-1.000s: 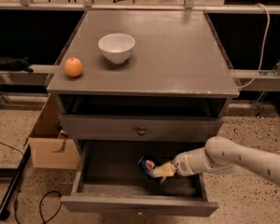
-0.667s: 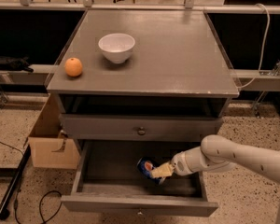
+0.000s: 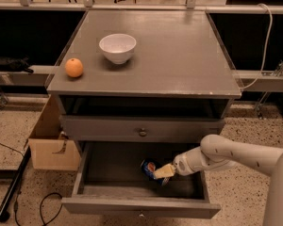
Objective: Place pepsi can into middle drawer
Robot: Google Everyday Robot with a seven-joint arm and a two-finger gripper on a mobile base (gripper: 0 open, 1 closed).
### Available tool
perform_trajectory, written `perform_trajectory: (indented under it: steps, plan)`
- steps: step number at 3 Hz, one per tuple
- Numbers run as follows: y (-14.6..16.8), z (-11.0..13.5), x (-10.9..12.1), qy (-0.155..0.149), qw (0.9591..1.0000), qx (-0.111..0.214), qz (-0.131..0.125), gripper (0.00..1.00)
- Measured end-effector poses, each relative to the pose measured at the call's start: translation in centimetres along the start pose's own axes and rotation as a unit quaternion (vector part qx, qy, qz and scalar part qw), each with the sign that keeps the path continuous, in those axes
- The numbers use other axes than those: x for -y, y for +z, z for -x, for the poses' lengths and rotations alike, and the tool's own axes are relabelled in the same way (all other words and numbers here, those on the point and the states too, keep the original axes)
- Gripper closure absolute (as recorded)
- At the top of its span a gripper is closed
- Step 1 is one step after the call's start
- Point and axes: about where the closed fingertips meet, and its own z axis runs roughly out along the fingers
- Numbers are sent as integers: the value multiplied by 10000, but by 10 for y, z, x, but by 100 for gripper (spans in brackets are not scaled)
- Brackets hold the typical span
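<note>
Little has shifted over the last second: the small blue aluminium pepsi can [image 3: 149,167] and the tan-fingered gripper [image 3: 161,172] sit at almost the same spot inside the wide grey open middle drawer [image 3: 139,206], while the pale arm's elbow [image 3: 212,148] has drawn slightly leftward, towards the cabinet. The can is low in the drawer, right of centre, tilted with its top leaning to the left, and seems at or just above the dark floor. The claw looks closed on the can's right end. The step in hand appears to be setting the can down and letting go. To do it well, the can should rest on the floor before the fingers part, since a tilted round can could roll. The fingers should then back out to the right and upward, clear of the drawer's right wall and of the flat grey drawer front with its round metal knob [image 3: 142,132] overhead. The arm reaches in from the right, its forearm sloping down and left over the drawer's right wall, wrist bent towards the floor. On the grey cabinet top [image 3: 179,55] the round white bowl [image 3: 117,47] and the orange fruit [image 3: 74,68] stand well apart from the work.
</note>
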Motion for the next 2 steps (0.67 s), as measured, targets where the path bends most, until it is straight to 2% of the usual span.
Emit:
perform_trajectory:
  steps: [2]
  plan:
    - [4, 1, 20, 160, 9999, 34, -52, 98]
